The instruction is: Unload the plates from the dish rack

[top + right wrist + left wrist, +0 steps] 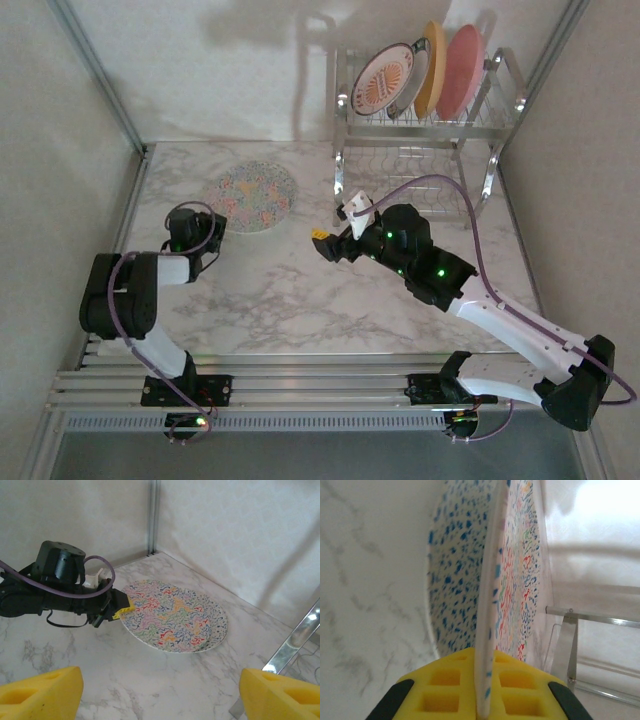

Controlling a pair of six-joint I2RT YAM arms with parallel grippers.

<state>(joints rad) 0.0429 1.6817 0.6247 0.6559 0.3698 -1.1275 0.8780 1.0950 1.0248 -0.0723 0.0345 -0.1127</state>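
Observation:
A floral-speckled plate (pixel 255 195) lies low on the marble table, left of the dish rack (pixel 420 130). My left gripper (pixel 217 226) is shut on its near-left rim. In the left wrist view the white rim (pixel 487 630) runs edge-on between the yellow pads (pixel 445 687). A blue-speckled surface shows below it; I cannot tell whether that is its underside or another plate. My right gripper (pixel 338 222) hovers right of the plate, open and holding nothing. Its view shows the plate (pixel 175 615) and the left gripper (pixel 117 609). Upright in the rack stand a sunburst plate (pixel 382 80), a yellow-orange plate (pixel 431 68) and a pink plate (pixel 462 70).
The rack's chrome legs (pixel 565 645) (pixel 295 645) stand close to the right of the floral plate. White walls with metal corner posts (pixel 105 85) enclose the table on three sides. Bare marble (pixel 290 300) stretches in front of both grippers.

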